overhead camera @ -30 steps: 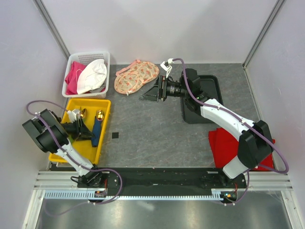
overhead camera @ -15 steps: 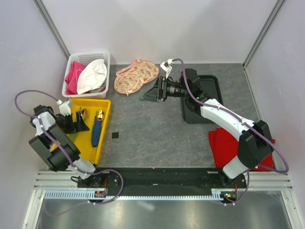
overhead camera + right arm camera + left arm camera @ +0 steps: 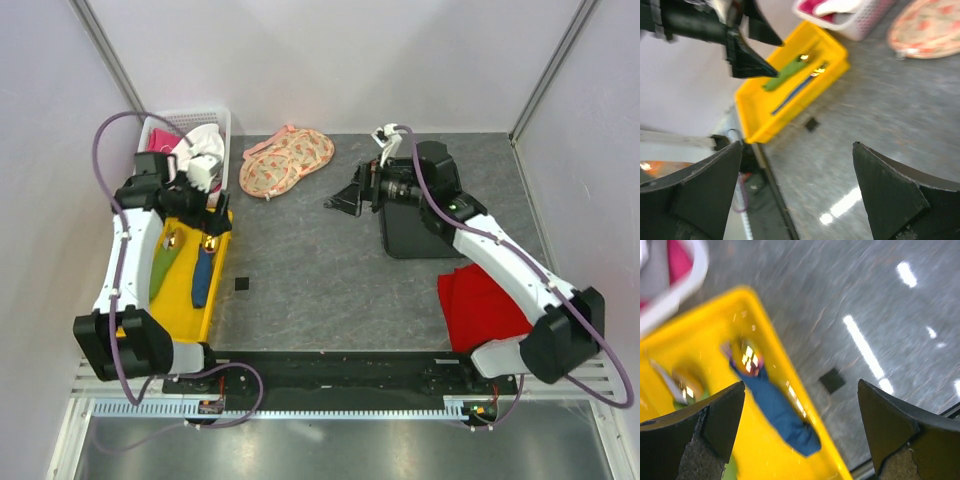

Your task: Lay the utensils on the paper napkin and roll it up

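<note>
Now, two utensils point(image 3: 203, 272), one blue-handled and one green-handled, lie side by side in the yellow tray point(image 3: 182, 300) at the tabletop's point(image 3: 300, 270) left. Left pincer point(image 3: 800, 385) hovers above them, spread wide and empty. Right pincer point(image 3: 345, 198) gapes empty mid-tabletop.

Left: yellow tray point(image 3: 182, 305) smooth, glossy plastic. Inside: utensils point(image 3: 203, 275) with shiny gold metallic-looking heads, matt blue and green handles. Far left: white basket point(image 3: 190, 112) perforated plastic. Far: floral fabric point(image 3: 287, 162) soft matt cloth. Near right: red cloth point(image 3: 480, 305) matt textile. Right: black tray point(image 3: 405, 240) matt. Beneath: table point(image 3: 300, 290) grey, mottled, slight sheen.
</note>
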`<state>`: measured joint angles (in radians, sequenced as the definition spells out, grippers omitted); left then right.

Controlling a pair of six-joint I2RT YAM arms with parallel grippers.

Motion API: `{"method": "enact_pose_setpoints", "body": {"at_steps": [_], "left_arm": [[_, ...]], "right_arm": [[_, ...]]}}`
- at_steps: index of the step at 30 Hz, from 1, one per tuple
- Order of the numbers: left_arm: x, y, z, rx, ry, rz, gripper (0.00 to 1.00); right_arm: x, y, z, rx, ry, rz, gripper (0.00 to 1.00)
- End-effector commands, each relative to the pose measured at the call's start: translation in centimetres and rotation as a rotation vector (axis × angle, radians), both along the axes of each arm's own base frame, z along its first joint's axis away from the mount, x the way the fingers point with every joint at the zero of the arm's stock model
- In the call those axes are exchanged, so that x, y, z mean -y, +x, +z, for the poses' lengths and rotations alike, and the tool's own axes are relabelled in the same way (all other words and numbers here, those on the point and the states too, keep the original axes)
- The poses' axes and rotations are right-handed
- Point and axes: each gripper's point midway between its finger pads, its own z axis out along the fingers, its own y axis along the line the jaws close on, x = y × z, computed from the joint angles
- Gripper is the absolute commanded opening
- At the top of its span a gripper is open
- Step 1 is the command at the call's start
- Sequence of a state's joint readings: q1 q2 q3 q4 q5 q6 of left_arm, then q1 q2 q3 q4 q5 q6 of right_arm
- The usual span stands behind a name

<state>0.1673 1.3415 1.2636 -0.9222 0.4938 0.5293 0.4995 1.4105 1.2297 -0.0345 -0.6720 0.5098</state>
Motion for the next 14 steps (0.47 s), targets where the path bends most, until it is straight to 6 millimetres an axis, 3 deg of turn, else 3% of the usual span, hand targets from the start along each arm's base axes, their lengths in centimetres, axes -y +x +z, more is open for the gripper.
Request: {"method": "enact_pose_setpoints", "body": {"at_steps": [1, 3, 4, 7, 9, 13, 14], "left_arm": [[6.0, 1.3, 2.5, -0.005, -0.006, -0.036, 1.00], [7.8, 2.0, 2.4, 0.007, -0.013, -0.064, 1.00], [9.5, 1.8, 2.4, 0.006, -0.021, -0.104, 1.00], [11.3, 2.3, 2.0, 0.005, -0.033, -0.115, 1.00], [11.9, 2.4, 2.1, 0.008, -0.067, -0.087, 1.00], [11.5, 1.7, 2.5, 0.041, -0.060, -0.055, 1.00], [11.3, 1.2, 3.4, 0.075, -0.061, -0.060, 1.00]], "right_arm": [[5.4, 1.1, -3.5, 0.073, -0.243, -0.183, 0.98], [7.6, 1.3, -5.1, 0.078, -0.307, -0.239, 0.98], [9.3, 1.6, -7.0, 0.046, -0.365, -0.290, 0.98], [12.6, 1.9, -9.0, 0.055, -0.466, -0.382, 0.98], [15.2, 1.0, -10.6, 0.047, -0.530, -0.433, 0.98], [15.9, 0.6, -9.2, 0.079, -0.521, -0.452, 0.98], [16.0, 0.5, -8.8, 0.084, -0.521, -0.454, 0.98]]}}
